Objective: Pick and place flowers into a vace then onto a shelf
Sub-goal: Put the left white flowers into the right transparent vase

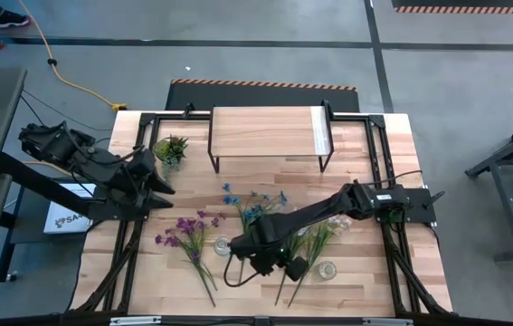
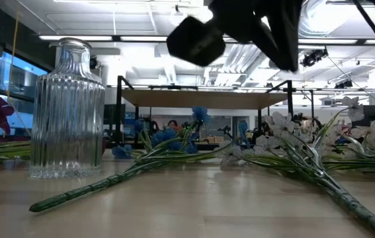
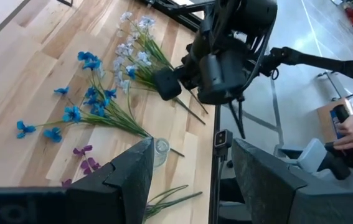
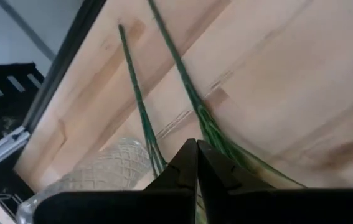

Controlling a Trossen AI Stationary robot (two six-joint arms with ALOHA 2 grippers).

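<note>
right gripper (image 4: 196, 163): pinched together over flowers (image 4: 210, 134) (stems) | left gripper (image 3: 188, 177): apart | label unreadable

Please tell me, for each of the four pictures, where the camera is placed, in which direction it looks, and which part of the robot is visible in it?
High: above, looking straight down; both arms, table.
Low: table-top height, facing the shelf; one arm overhead.
Left wrist: looks past the open left gripper at the right arm.
Right wrist: looks past the shut right gripper down at green stems.
Shared: high, low and left wrist show the blue flowers.
</note>
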